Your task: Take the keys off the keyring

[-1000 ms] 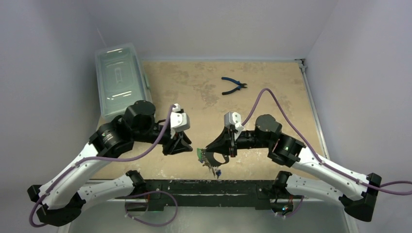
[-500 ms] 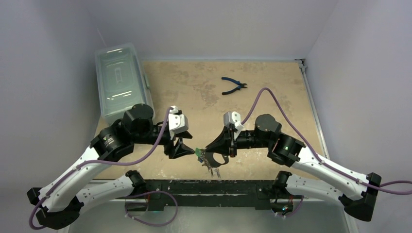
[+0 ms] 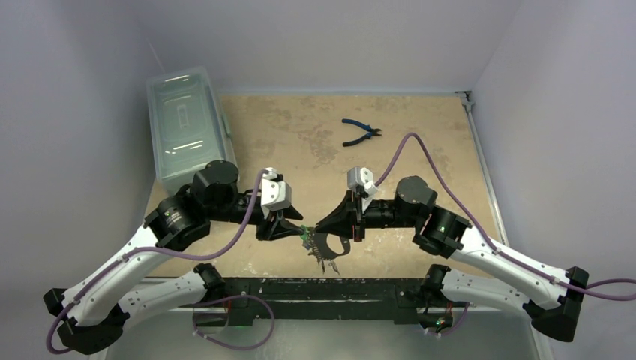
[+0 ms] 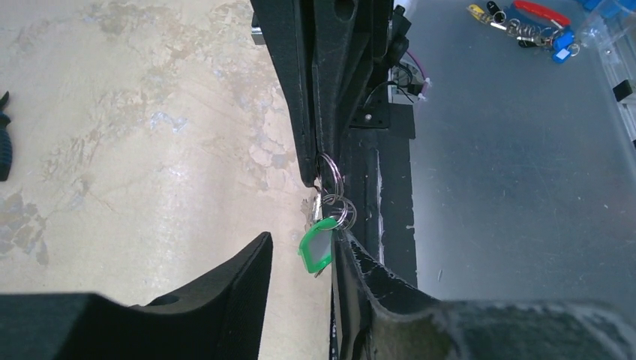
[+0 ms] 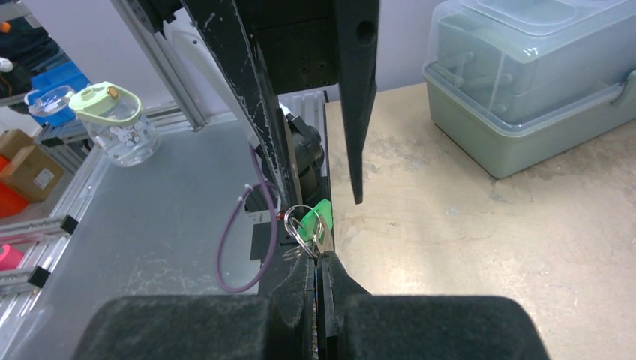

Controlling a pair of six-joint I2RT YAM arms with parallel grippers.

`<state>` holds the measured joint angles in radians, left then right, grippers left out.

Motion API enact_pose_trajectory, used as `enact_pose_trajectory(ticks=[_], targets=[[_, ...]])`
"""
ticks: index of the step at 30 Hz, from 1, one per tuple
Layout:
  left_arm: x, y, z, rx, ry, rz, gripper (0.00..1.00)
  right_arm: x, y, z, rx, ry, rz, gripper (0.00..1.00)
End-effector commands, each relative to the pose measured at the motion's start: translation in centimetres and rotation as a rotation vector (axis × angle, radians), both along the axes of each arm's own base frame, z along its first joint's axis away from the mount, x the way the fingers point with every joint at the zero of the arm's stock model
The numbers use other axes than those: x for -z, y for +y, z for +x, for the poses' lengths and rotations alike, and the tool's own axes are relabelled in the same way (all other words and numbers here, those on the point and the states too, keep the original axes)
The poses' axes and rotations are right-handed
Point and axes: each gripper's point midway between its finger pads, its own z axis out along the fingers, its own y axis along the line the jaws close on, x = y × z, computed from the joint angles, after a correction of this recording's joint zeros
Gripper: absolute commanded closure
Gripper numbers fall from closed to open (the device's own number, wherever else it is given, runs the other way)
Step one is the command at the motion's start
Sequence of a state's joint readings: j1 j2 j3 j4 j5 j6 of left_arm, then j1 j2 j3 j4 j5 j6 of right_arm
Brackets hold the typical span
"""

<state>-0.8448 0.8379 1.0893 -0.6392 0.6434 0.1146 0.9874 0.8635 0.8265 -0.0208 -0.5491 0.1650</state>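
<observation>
My right gripper (image 3: 321, 226) is shut on a small bunch of keys and holds it above the table's near edge. Silver split rings (image 5: 299, 220) and a green key tag (image 5: 320, 216) stick out of its closed jaws (image 5: 324, 255). More keys (image 3: 327, 259) dangle below it. The large pale oval keyring does not show clearly. My left gripper (image 3: 294, 229) is open, tip to tip with the right one. In the left wrist view the green tag (image 4: 316, 249) hangs between my open left fingers (image 4: 301, 241), against the right finger. The rings (image 4: 331, 186) hang from the right gripper's tips above.
A clear lidded plastic box (image 3: 186, 124) stands at the table's far left and also shows in the right wrist view (image 5: 525, 82). Blue-handled pliers (image 3: 360, 133) lie at the far middle. The black frame rail (image 3: 315, 289) runs along the near edge under the bunch.
My left gripper has stayed beside the held bunch, and its open fingers now straddle the green tag. The right gripper has stayed put, still shut.
</observation>
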Motion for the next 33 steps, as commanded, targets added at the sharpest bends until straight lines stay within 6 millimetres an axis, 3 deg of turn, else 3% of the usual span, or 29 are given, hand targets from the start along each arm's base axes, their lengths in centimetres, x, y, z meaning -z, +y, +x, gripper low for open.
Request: enact_pose_trajectory(ticks=[1,5,8,14,23,28,33], targets=[[-0.4,-0.2,-0.1,0.039,-0.05,-0.018,0.69,-4.0,0.0,0.1,0.025,-0.031,0.121,1.0],[-0.4,-0.4,-0.3,0.055,-0.043,-0.022,0.72,-4.0,0.1,0.0,0.015,-0.021,0.121,1.0],[-0.1,-0.6,-0.3,0.066,-0.037,-0.024,0.59,-4.0,0.2,-0.2,0.0,-0.018,0.119,1.0],[-0.2,-1.1,-0.8,0.114,-0.03,-0.042,0.48,-3.7,0.3,-1.3,-0.073,-0.026,0.103,1.0],[0.4,-2.3,-2.7,0.226,0.031,-0.04,0.41,-3.5,0.5,-2.0,-0.135,-0.042,0.081,1.0],[1.3,-2.8,-4.5,0.275,0.051,0.006,0.54,-3.9,0.3,-1.7,-0.114,-0.059,0.083,1.0],[-0.7,-1.5,-4.6,0.224,-0.003,-0.013,0.7,-4.3,-0.1,-1.2,-0.065,-0.069,0.092,1.0]])
